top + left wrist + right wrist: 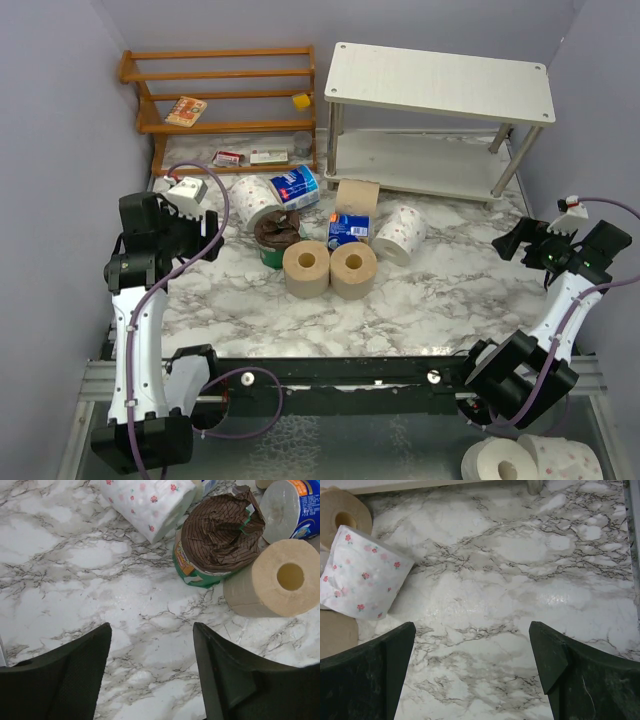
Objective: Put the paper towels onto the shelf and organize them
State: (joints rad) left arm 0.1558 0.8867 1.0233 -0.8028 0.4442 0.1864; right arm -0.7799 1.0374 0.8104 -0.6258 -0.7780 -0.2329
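The white two-tier shelf (440, 75) stands at the back right, both tiers bare. Paper towel rolls lie in a cluster mid-table: two tan rolls (306, 266) (353, 268) side by side, a third tan roll (357, 198) behind, a blue-wrapped roll (296, 188), a small blue pack (349, 229), and white pink-dotted rolls (253, 198) (401, 233). My left gripper (207, 232) is open and empty, left of the cluster; its view shows a tan roll (277, 580) and a dotted roll (150, 502). My right gripper (508, 246) is open and empty, right of the dotted roll (362, 575).
A green and brown wrapped roll (277, 235) sits among the rolls, also in the left wrist view (215, 537). An orange-brown slatted rack (225, 95) with small items stands at the back left. Two more rolls (525, 460) lie below the table's near edge.
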